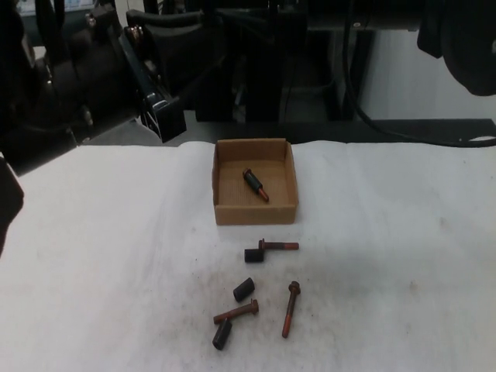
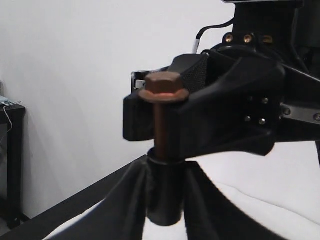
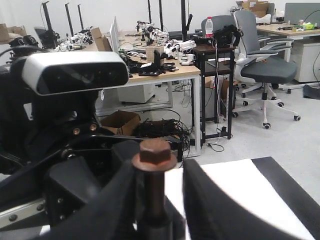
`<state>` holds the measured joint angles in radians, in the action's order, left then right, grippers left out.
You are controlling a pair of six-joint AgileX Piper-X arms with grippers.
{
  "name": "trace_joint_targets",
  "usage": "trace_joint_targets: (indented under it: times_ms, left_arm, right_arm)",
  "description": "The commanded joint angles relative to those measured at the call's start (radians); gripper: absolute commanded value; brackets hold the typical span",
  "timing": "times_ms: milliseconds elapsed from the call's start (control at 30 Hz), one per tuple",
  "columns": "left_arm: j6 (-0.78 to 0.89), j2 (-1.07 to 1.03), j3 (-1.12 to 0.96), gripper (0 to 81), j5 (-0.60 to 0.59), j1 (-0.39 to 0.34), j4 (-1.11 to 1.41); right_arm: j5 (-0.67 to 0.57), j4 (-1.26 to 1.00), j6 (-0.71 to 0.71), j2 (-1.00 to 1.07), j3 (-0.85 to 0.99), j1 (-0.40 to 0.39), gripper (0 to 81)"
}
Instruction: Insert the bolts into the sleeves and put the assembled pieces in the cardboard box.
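In the left wrist view my left gripper (image 2: 166,200) is shut on a black sleeve (image 2: 165,197), held upright in the air. A rusty hex-head bolt (image 2: 161,115) stands partly down in the sleeve. My right gripper (image 3: 159,200) is shut on the bolt (image 3: 154,156) just below its head, and its black body (image 2: 225,110) sits close behind the bolt. On the white cloth the cardboard box (image 1: 256,211) holds one assembled piece (image 1: 255,184). Loose bolts (image 1: 290,308) (image 1: 236,311) (image 1: 280,246) and loose sleeves (image 1: 244,289) (image 1: 222,334) (image 1: 253,254) lie in front of the box.
The white cloth (image 1: 403,256) covers most of the bench. Dark machine frames (image 1: 163,101) stand behind its far edge. A dark shape (image 1: 8,205) juts in at the left edge of the high view. Desks and office chairs (image 3: 260,70) stand in the room behind.
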<state>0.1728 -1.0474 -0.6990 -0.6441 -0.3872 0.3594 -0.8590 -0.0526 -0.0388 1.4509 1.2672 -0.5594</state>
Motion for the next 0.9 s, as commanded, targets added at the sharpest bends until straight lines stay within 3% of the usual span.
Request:
trace_joint_targets:
  times_ms: [0, 400, 500, 633, 867]
  left_arm:
    - [-0.009, 0.006, -0.011, 0.0, -0.001, -0.003, 0.020]
    - [-0.009, 0.006, -0.011, 0.0, -0.001, -0.003, 0.014]
    - [-0.009, 0.006, -0.011, 0.0, -0.001, -0.003, -0.047]
    - [-0.016, 0.000, -0.011, 0.0, -0.001, -0.003, -0.176]
    - [0.011, -0.085, -0.077, 0.0, 0.020, -0.003, -0.307]
  right_arm:
    - [-0.010, -0.012, -0.001, -0.004, 0.004, -0.001, 43.0]
    - [-0.007, -0.042, -0.017, -0.006, 0.004, 0.004, 43.8]
    - [0.013, -0.113, -0.099, -0.013, 0.004, 0.017, 43.8]
    - [0.022, -0.223, -0.228, -0.024, 0.004, 0.059, 43.8]
    - [0.022, -0.104, -0.232, -0.056, 0.005, 0.136, 40.4]
